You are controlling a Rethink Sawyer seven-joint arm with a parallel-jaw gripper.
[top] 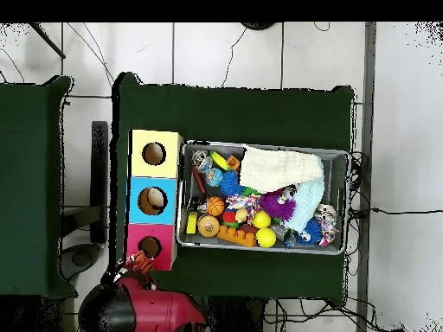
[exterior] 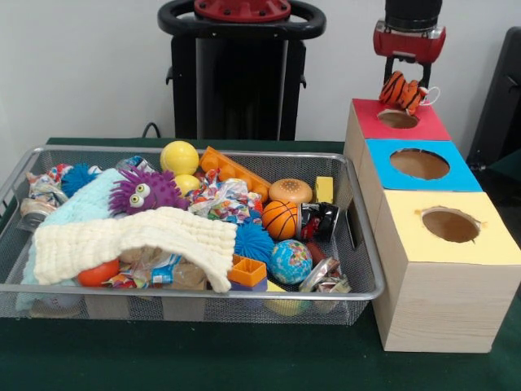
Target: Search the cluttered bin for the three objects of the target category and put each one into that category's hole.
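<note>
While the wire bin (exterior: pixel 358 244) sits full of clutter on the green tabletop (exterior: pixel 244 358), the gripper (exterior: pixel 404 91) hangs over the red hole (exterior: pixel 398 119). Its jaws are letting go of an orange striped toy (exterior: pixel 401 90).

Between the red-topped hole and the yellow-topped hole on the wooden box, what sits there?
The blue-topped hole lies between the red-topped hole and the yellow-topped hole. Both views show it; overhead, something pale seems to rest inside it.

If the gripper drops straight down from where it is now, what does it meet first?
Most likely the hole in the red box top: the gripper, letting go of the orange striped toy, hangs just above it, though depth is uncertain.
</note>
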